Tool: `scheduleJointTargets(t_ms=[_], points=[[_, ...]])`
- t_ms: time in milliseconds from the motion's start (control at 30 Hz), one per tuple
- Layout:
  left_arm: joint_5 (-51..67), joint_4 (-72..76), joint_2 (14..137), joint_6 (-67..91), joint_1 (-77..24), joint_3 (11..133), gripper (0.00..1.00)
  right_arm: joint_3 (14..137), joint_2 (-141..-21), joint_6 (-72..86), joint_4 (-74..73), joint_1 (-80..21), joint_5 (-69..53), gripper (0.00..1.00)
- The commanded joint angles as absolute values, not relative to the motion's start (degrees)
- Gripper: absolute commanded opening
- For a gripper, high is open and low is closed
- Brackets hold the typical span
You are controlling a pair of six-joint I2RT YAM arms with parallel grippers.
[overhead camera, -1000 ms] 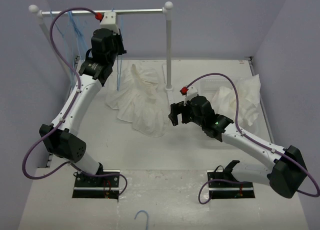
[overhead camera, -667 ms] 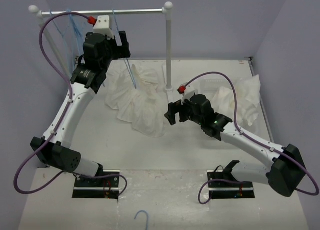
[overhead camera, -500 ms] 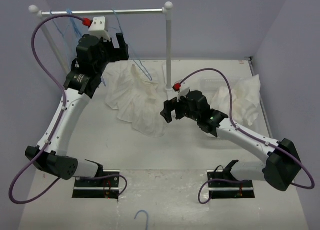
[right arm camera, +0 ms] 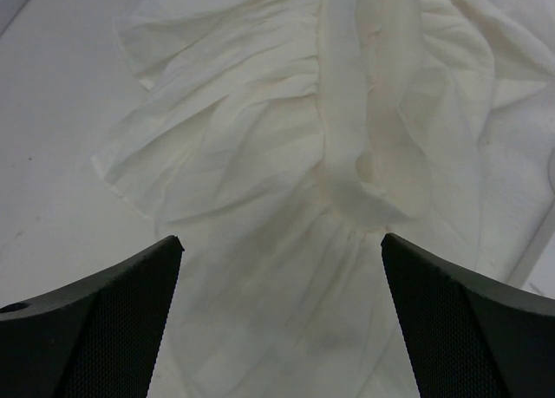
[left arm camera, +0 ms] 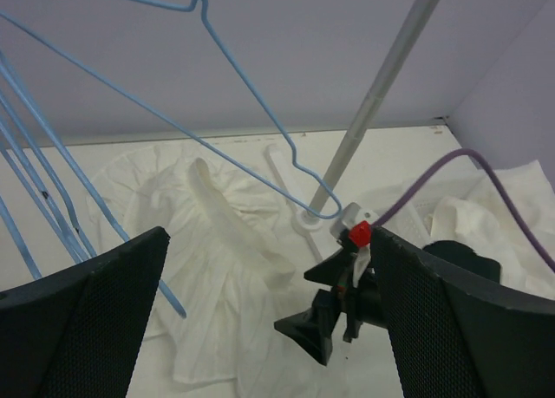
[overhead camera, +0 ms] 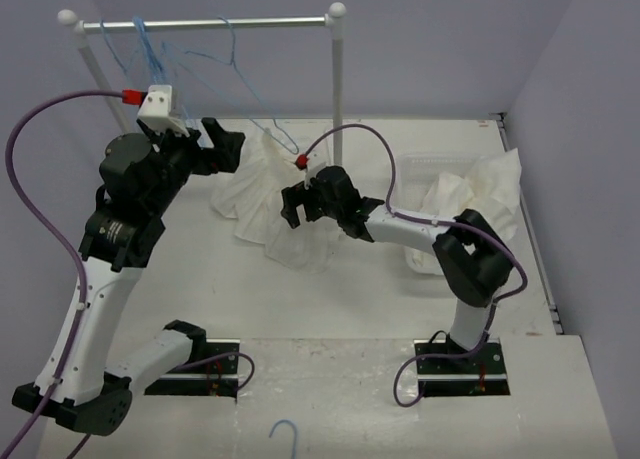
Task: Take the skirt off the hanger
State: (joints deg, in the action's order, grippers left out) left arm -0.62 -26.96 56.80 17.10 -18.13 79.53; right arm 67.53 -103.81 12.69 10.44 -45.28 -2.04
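Skirt (overhead camera: pixel 270 204) lies crumpled on the table (overhead camera: pixel 400 309), apparently free of the hanger (left arm camera: pixel 251 84). Thin, light, floppy — pinch 1 ruffle fold at an edge. Left gripper (overhead camera: pixel 222 144) and right gripper (overhead camera: pixel 303 207) are spread wide, empty — right one above the skirt.

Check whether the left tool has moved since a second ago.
Yes. The left tool moved down in the top view, away from the rail.

Left pincer (overhead camera: pixel 224 146) has opened, seemingly releasing the hanger (left arm camera: pixel 250 81), and drawn back.
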Motion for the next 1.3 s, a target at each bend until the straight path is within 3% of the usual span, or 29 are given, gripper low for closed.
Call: scheduleJointTargets(t_ms=[0, 167, 533, 567, 633, 667, 733, 800, 833, 867, 900, 1067, 1267], points=[[2.63, -28.30, 53.28, 18.55, -18.37, 77.70, 1.00, 69.87, -108.52, 10.91, 19.76, -45.26, -0.09, 0.99], [5.44, -28.30, 51.42, 17.14, -18.37, 76.55, 1.00, 75.92, -115.83, 7.30, 19.34, -45.44, 4.91, 0.99], [5.28, -30.32, 53.35, 15.74, -18.37, 79.89, 1.00, 90.33, -123.22, 13.79, -3.13, -46.58, 9.57, 0.98], [3.79, -30.41, 53.09, 15.73, -18.37, 80.15, 1.00, 91.66, -123.48, 14.15, -6.99, -46.67, 9.32, 0.83], [2.20, -30.41, 52.65, 15.73, -18.37, 80.33, 1.00, 92.46, -124.01, 15.55, -10.27, -46.67, 8.88, 0.71], [0.89, -30.32, 52.21, 15.73, -18.37, 80.33, 1.00, 92.63, -124.36, 15.90, -11.50, -46.76, 8.27, 0.60], [-0.61, -30.41, 51.60, 15.64, -18.37, 80.42, 1.00, 93.34, -124.63, 16.52, -15.46, -46.67, 6.60, 0.55], [-2.37, -30.50, 51.33, 15.82, -18.37, 80.25, 1.00, 92.90, -124.63, 16.26, -17.57, -46.76, 3.19, 0.44], [-3.24, -30.50, 51.07, 15.82, -18.37, 80.24, 1.00, 92.47, -124.63, 16.52, -17.93, -46.76, 2.21, 0.35], [-3.60, -30.50, 50.98, 15.91, -18.37, 80.24, 1.00, 91.07, -123.67, 16.18, -17.67, -46.84, 1.68, 0.09], [-3.78, -30.50, 50.89, 15.91, -18.37, 80.16, 1.00, 89.92, -122.79, 16.08, -16.71, -46.76, 1.15, 0.00], [-3.34, -29.45, 50.54, 16.26, -18.37, 79.02, 1.00, 83.51, -114.63, 15.38, -11.01, -46.50, 2.64, 0.00], [-0.53, -24.53, 51.33, 16.79, -18.37, 76.38, 1.00, 71.56, -92.67, 13.10, -3.17, -46.32, 1.23, 0.00]])
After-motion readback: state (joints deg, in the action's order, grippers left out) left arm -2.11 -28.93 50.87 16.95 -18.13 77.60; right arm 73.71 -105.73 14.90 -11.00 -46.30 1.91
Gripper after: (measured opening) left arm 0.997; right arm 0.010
